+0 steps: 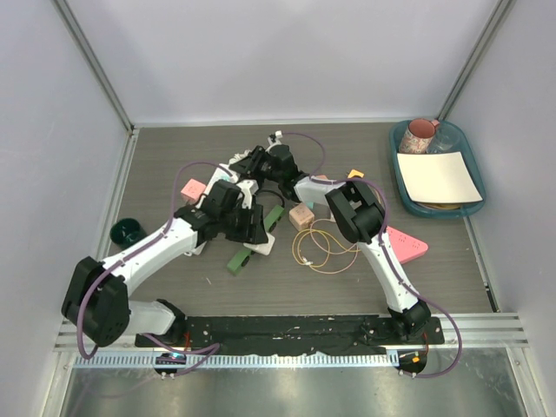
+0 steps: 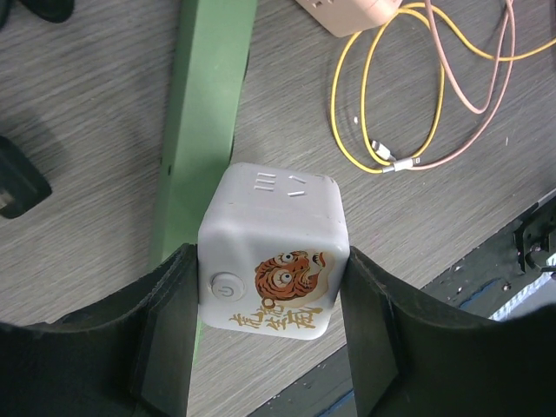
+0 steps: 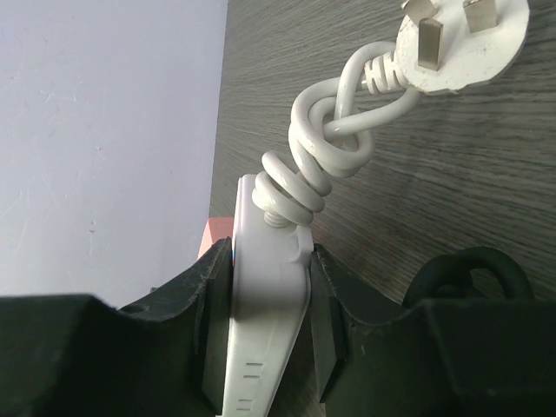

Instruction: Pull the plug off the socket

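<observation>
left gripper [image 2: 269, 291] is clamped on both sides of the white cube plug [image 2: 274, 234] with the tiger sticker, mid-table right beside the green block [image 2: 204, 113]. the right gripper [image 3: 265, 326] is pinched on the socket, a flat white body [image 3: 265, 261] farther back, well apart from the cube. that body's long axis runs straight out along the right fingers, and its twisted cord [image 3: 334, 130] leads on to its own plug [image 3: 460, 39], whose prongs are bare. the cube plug looks out of the socket to me, and no more pulling is needed.
</observation>
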Controlling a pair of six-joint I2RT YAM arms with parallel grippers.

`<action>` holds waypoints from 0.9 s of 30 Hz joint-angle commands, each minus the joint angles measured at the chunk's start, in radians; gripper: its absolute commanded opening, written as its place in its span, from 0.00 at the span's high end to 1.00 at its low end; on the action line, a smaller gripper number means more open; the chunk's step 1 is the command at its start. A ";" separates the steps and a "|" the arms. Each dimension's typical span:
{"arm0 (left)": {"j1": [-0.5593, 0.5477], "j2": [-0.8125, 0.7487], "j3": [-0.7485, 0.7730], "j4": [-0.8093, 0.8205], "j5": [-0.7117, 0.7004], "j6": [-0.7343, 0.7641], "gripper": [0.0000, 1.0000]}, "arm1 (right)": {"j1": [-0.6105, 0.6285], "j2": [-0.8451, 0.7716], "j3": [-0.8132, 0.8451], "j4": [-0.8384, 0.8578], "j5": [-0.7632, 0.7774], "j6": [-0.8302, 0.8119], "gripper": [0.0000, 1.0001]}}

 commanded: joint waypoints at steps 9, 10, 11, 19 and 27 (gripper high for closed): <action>-0.121 0.078 -0.024 0.171 0.000 -0.069 0.86 | -0.005 -0.020 -0.009 0.053 0.012 -0.104 0.99; -0.126 0.090 -0.032 0.175 0.000 -0.069 0.83 | -0.005 -0.022 -0.012 0.050 0.011 -0.112 0.99; -0.127 0.096 -0.035 0.186 -0.003 -0.069 0.74 | -0.008 -0.025 -0.015 0.051 0.012 -0.110 0.99; -0.132 0.087 0.040 0.116 -0.067 -0.025 0.25 | -0.013 -0.039 -0.044 0.061 0.006 -0.115 0.99; -0.132 0.049 0.226 -0.093 -0.204 0.107 0.00 | -0.016 -0.060 -0.061 0.064 -0.003 -0.124 0.99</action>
